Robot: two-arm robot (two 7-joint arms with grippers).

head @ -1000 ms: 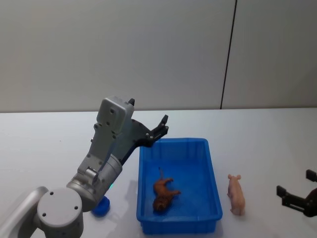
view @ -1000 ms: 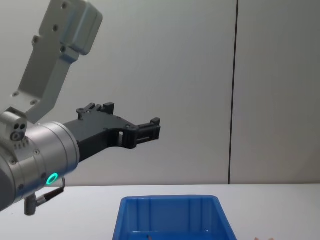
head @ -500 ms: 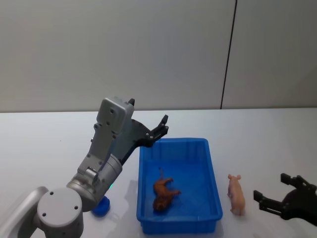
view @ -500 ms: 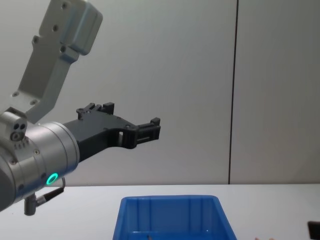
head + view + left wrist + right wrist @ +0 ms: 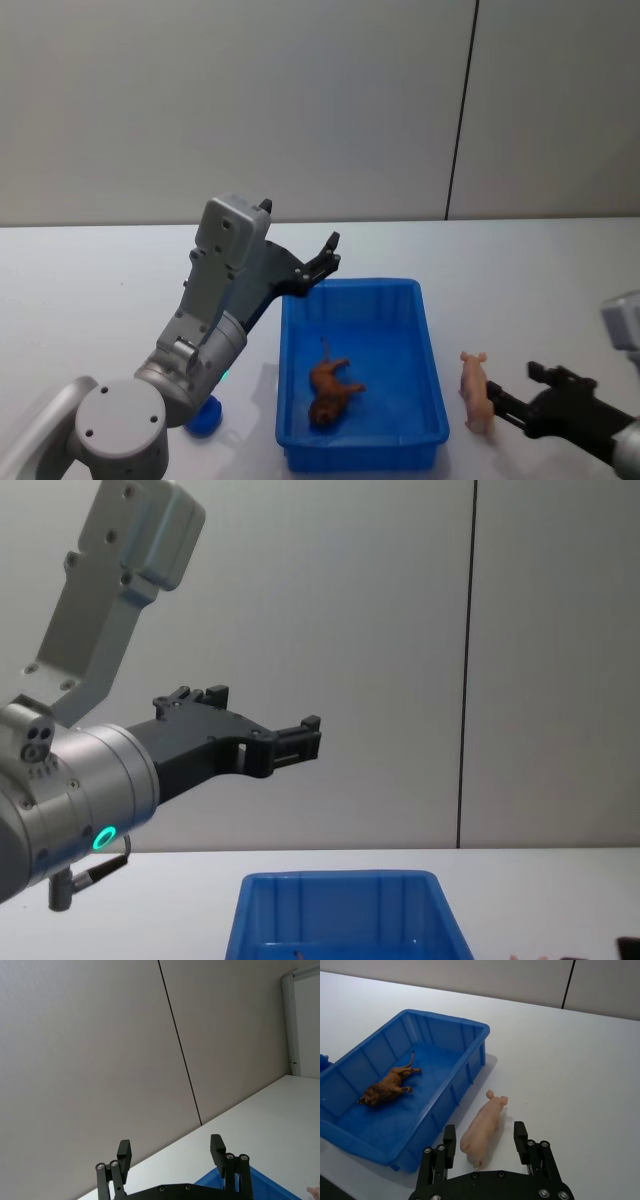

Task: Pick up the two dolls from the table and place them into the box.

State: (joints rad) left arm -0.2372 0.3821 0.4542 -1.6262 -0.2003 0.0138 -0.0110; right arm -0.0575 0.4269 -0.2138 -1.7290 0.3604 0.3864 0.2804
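Observation:
A pink pig doll (image 5: 477,392) lies on the white table (image 5: 560,280) just right of the blue box (image 5: 432,345). My right gripper (image 5: 515,390) is low beside it and open. In the right wrist view the pig (image 5: 482,1127) lies between the two fingers (image 5: 520,1135) of the right gripper (image 5: 485,1136), apart from both. A brown lion doll (image 5: 330,388) lies on its side inside the box (image 5: 470,1027). My left gripper (image 5: 325,258) hangs open and empty above the box's far left corner, also seen in the chest view (image 5: 300,738).
A small blue round object (image 5: 203,418) sits on the table left of the box, under my left arm. Bare tabletop (image 5: 580,1060) stretches to the right of and behind the pig. A grey wall stands behind the table.
My right gripper has moved left from the view's right edge until its open fingers stand around the pig. The left arm and both dolls have stayed still.

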